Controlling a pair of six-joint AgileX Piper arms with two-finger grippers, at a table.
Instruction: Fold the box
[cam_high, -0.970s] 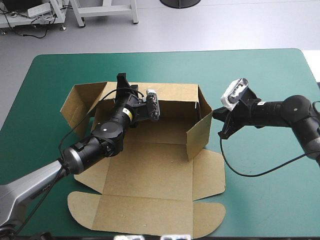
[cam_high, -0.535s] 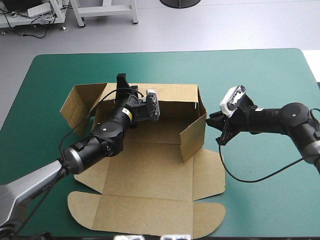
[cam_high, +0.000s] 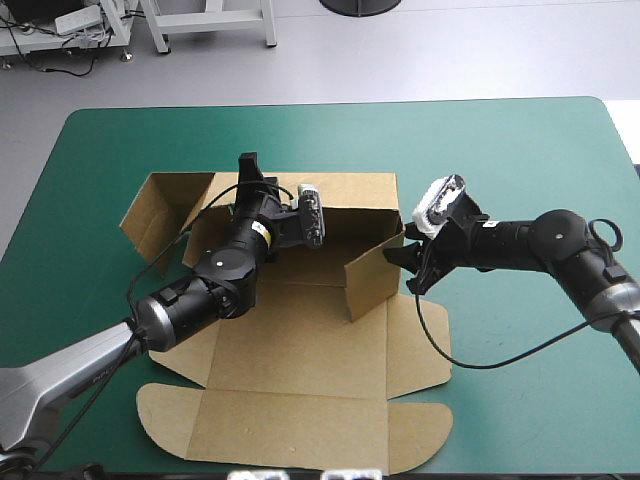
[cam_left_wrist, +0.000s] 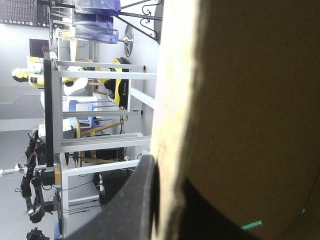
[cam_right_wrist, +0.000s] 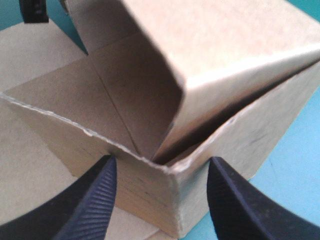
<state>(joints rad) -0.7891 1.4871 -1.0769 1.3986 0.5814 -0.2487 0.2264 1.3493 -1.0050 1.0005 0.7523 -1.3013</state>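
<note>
Box (cam_high: 300, 340) sits at the middle of the table (cam_high: 520, 150), partly formed. Its rear wall stands upright. Its right wall is raised and angled inward over the base. The flaps at its left side lean outward. The lid panel lies flat on the near side of the box.

Left tool (cam_high: 247, 170) is at the top edge of the box's rear wall, clamped on the board with a finger on either face.

Right tool (cam_high: 404, 268) is at the box's right corner, fingers (cam_right_wrist: 95, 200) spread wide with the corner between them. Contact with the board cannot be confirmed.
</note>
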